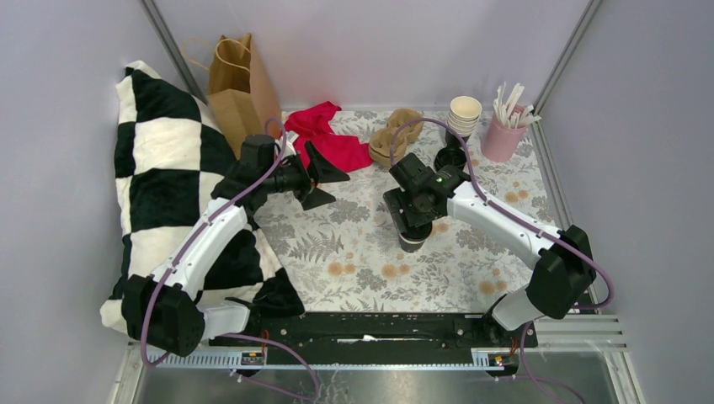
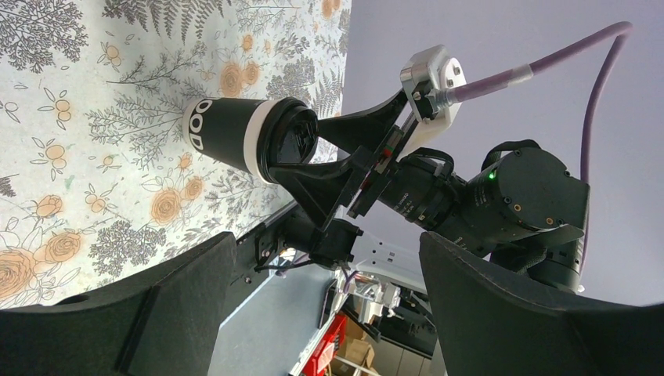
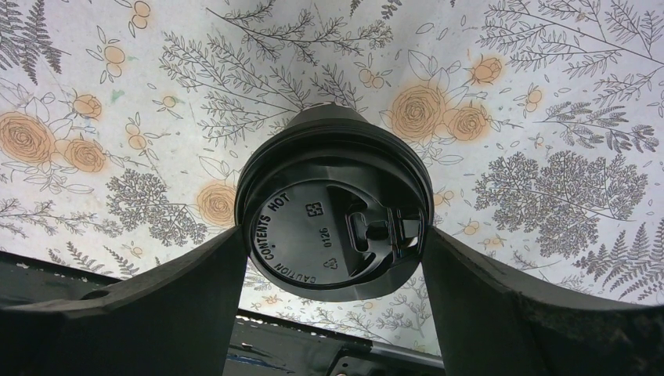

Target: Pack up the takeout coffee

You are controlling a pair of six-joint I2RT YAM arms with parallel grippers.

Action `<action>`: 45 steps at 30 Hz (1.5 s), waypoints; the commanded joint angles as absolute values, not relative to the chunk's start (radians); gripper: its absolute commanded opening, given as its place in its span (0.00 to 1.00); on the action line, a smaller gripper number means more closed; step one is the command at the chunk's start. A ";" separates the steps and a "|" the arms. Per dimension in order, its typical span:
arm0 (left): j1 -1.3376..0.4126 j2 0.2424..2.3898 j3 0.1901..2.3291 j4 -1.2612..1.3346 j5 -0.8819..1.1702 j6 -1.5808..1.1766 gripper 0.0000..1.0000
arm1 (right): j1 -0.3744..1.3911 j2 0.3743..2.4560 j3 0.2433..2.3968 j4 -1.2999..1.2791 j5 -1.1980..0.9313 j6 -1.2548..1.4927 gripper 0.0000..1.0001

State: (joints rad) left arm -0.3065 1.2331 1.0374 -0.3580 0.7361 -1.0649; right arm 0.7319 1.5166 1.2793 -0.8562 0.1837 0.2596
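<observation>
takeout coffee [image 2: 223, 133]: a dark paper cup with a cream rim, standing upright on the floral tablecloth [image 1: 362, 252], directly under the right gripper [image 3: 333, 235].
black lid [image 3: 313, 235]: seated on the cup, facing straight up at the right wrist camera, between its two fingers [image 3: 180, 298].
long axis: vertical, in line with the right gripper's downward reach.
nearer arm: the right one, right over the cup. the left gripper [image 2: 326, 239] is well apart, off to the cup's left, pointing towards it.
right gripper state: spread wide, one finger on each side of the lid and right against its rim. i cannot tell whether they are pressing it or only flanking it.
left gripper state: released, fingers wide apart, nothing between them.
paper bag [image 1: 240, 88]: upright, well off to the right gripper's left and beyond the left arm. probably where the cup is to go.
</observation>
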 commanded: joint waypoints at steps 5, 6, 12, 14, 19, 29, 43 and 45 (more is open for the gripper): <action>-0.313 1.231 1.055 -0.323 0.726 -1.057 0.90 | 0.744 1.520 1.283 -0.845 0.204 0.272 0.86; -0.313 1.230 1.055 -0.324 0.727 -1.057 0.90 | 0.744 1.522 1.281 -0.845 0.203 0.272 0.87; -0.312 1.234 1.056 -0.322 0.728 -1.058 0.90 | 0.744 1.523 1.274 -0.847 0.202 0.272 0.87; -0.312 1.234 1.058 -0.323 0.728 -1.057 0.90 | 0.744 1.523 1.278 -0.853 0.201 0.272 0.87; -0.313 1.241 1.064 -0.323 0.729 -1.056 0.90 | 0.744 1.520 1.270 -0.842 0.184 0.271 0.90; -0.314 1.255 1.078 -0.323 0.736 -1.050 0.91 | 0.744 1.500 1.332 -0.868 0.183 0.280 0.98; -0.450 1.421 1.133 -0.322 0.700 -0.980 0.89 | 0.542 1.364 1.357 -0.850 -0.106 0.323 1.00; -0.500 1.477 1.157 -0.322 0.701 -0.962 0.87 | 0.436 1.326 1.310 -0.819 -0.207 0.321 1.00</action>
State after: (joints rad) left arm -0.4271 1.3987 1.0901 -0.3573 0.7208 -1.0164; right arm 0.6022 1.4033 1.3632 -0.8631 -0.0086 0.3031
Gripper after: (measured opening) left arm 0.885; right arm 0.994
